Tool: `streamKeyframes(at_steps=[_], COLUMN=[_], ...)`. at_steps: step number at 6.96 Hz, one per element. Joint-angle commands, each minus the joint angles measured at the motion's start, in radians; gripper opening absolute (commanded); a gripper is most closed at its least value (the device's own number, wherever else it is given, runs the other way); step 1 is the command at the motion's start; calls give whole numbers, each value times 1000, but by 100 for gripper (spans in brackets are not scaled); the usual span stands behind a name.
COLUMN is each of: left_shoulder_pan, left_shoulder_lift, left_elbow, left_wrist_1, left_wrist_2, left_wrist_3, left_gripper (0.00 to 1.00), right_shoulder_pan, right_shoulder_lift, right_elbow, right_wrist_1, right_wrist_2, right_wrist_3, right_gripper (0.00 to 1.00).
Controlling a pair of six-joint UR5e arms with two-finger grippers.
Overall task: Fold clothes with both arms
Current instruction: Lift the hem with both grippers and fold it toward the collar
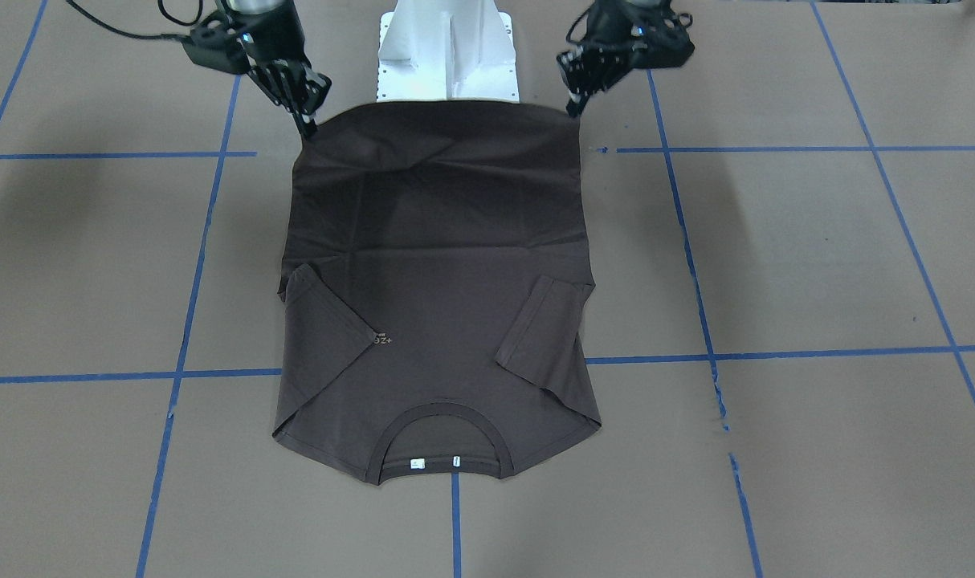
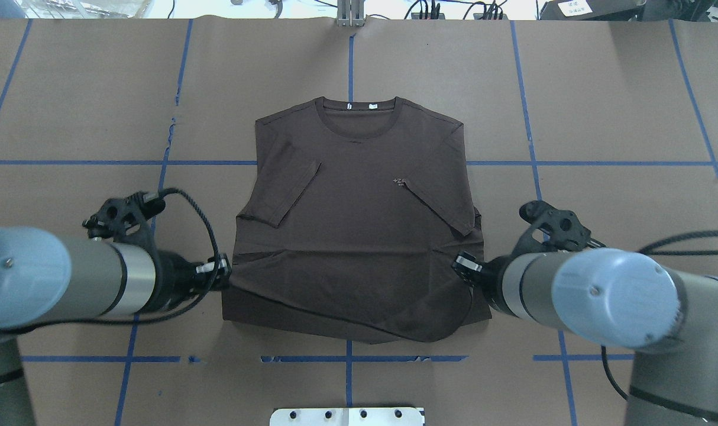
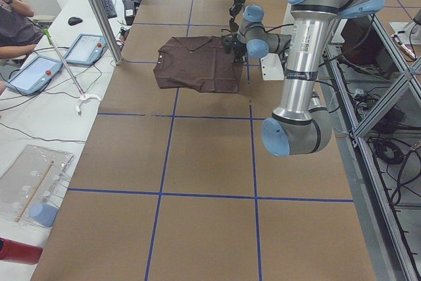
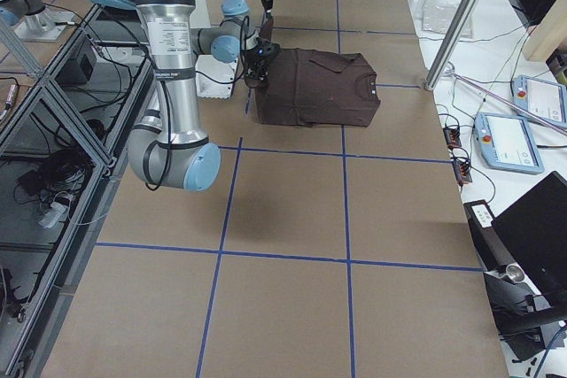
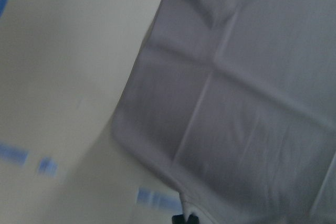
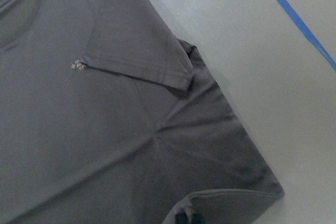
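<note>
The left claw point(image 1: 574, 108) is seen pressed together on one hem corner of the shirt point(image 1: 447, 265), with the cloth pinched between its fingertips. The right claw point(image 1: 307, 127) is closed in the same way on the opposite hem corner. In the overhead view both claws are largely hidden behind their own wrists.

The hem hangs in a slack curve between the two claws, just in front of the white pedestal point(image 1: 447, 48). In the side views this edge is seen raised well off the worktop point(image 1: 817, 257). Creases are drawn across the lower cloth from the pinched corners. In the right wrist view the hem corner is curled over beside the fingertip. The left wrist view is blurred, and little beyond grey cloth and pale worktop can be made out.

The rest of the shirt is laid flat, front side up, in the middle of the worktop, with the collar point(image 1: 443, 417) turned away from the robot. Two white tags point(image 1: 417, 463) are shown inside the collar. Both sleeves are folded inward over the front: the sleeve on the robot's right point(image 1: 323, 317) is laid partly across the small pale lettering point(image 1: 383, 339), and the other sleeve point(image 1: 545, 331) is laid apart from it.

Blue tape lines point(image 1: 777, 353) are crossed by the shirt. The left arm point(image 2: 69, 278) and the right arm point(image 2: 601, 296) are brought in from either side
</note>
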Motion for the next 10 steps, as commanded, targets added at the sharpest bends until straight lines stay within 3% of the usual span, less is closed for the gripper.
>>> streamKeyframes(at_steps=[1,3,4,5,6,8,10], left_shoulder_pan=[-168,-257,-293,-311,-312,-333,-333], left_shoulder_lift=[-171,-225,-249,-291,-318,-331,-332], left_elbow=[277,551,627,678,717,821,868], left_wrist_1=[-30,-323,-369,-372,-395,-516,-527], left_wrist_2=[0,2,6,49,60,78,95], left_wrist_3=[183,190,206,246,246,262,277], left_gripper=[0,0,0,0,0,0,0], right_shoulder_pan=[161,253,294,337,350,379,405], right_shoulder_lift=[117,189,195,229,304,375,402], right_elbow=[-207,-382,-491,-616,-731,-841,-962], right_wrist_1=[8,29,163,284,312,321,443], right_wrist_2=[77,135,145,180,182,183,183], right_wrist_3=[-195,-292,-299,-299,-300,-314,-348], right_gripper=[0,0,0,0,0,0,0])
